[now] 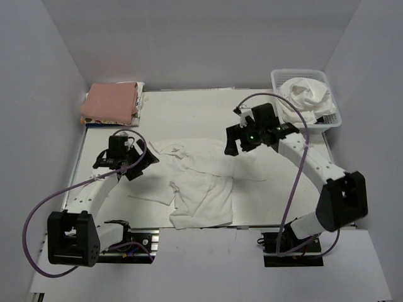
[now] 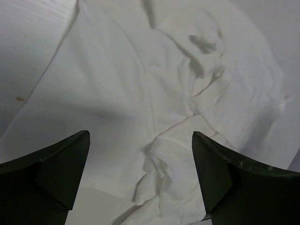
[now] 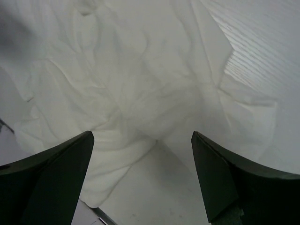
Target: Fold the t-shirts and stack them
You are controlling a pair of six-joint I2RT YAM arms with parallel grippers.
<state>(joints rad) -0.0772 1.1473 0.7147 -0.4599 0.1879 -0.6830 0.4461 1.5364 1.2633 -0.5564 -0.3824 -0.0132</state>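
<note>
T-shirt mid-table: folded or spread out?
Spread out, not folded. The t-shirt lies loose and wrinkled across the table, with uneven edges and creases in both wrist views.

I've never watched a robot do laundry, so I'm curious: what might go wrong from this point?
The t-shirt lies crumpled in overlapping layers, so the open left gripper or right gripper might pinch several layers at once and fold it crookedly. Its near hem also lies close to the front edge of the table, so a tug that way could drag it off.
</note>
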